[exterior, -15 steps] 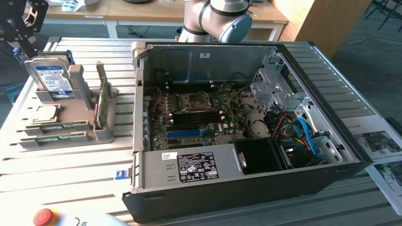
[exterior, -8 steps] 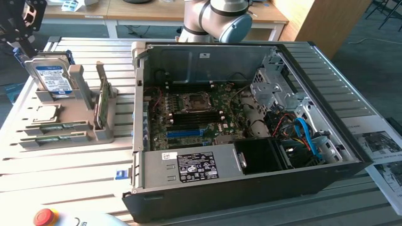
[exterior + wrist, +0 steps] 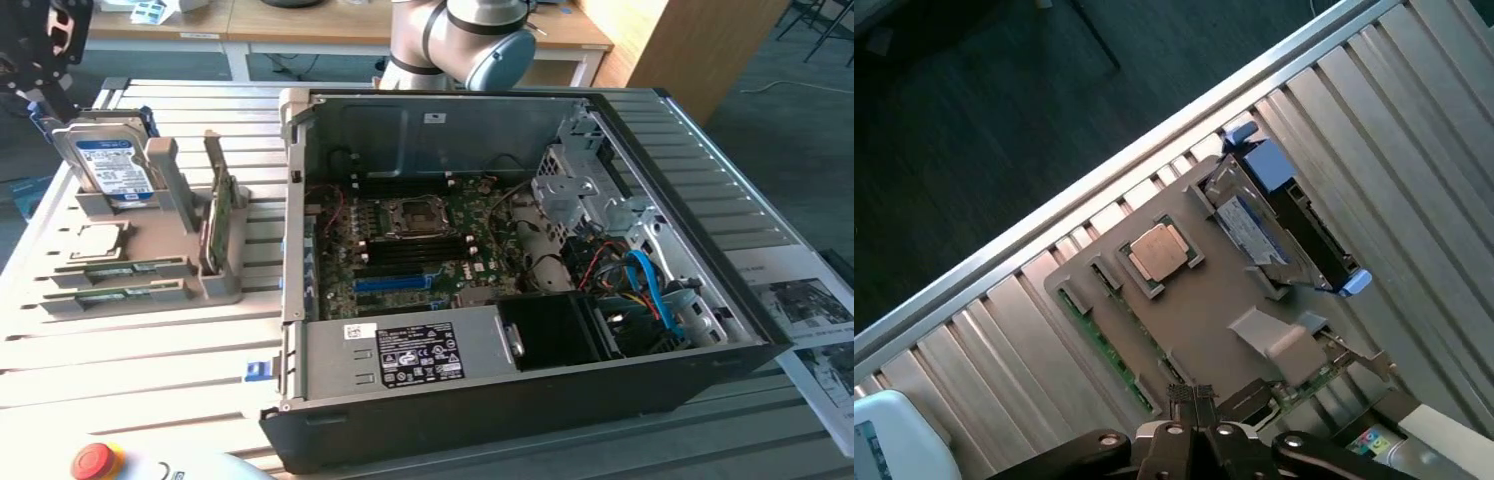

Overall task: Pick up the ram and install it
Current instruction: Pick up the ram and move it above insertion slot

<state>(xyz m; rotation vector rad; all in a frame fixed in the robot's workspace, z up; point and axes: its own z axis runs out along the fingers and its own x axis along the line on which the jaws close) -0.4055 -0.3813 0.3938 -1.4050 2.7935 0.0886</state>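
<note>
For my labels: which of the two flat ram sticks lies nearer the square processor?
The ram stick right beside the processor; the other stick lies at the holder's outer edge.

Above the gray holder (image 3: pixel 134 250) the air is open. The ram (image 3: pixel 118 295) lies flat on its near side, with bare table (image 3: pixel 134 380) slats beside it. An upright hard drive (image 3: pixel 114 165) blocks the holder's far end, and an upright card (image 3: pixel 220 215) walls its side toward the exterior view's right. A narrow lane of table separates the holder from the computer case (image 3: pixel 534 420). The case is open on top, so the motherboard (image 3: pixel 414 250) can be reached from above, ringed by the case walls. The power supply (image 3: pixel 400 355) closes the near side. The drive cage (image 3: pixel 581 195), cables (image 3: pixel 641 280) and black shroud (image 3: pixel 561 335) crowd the exterior view's right.
</note>
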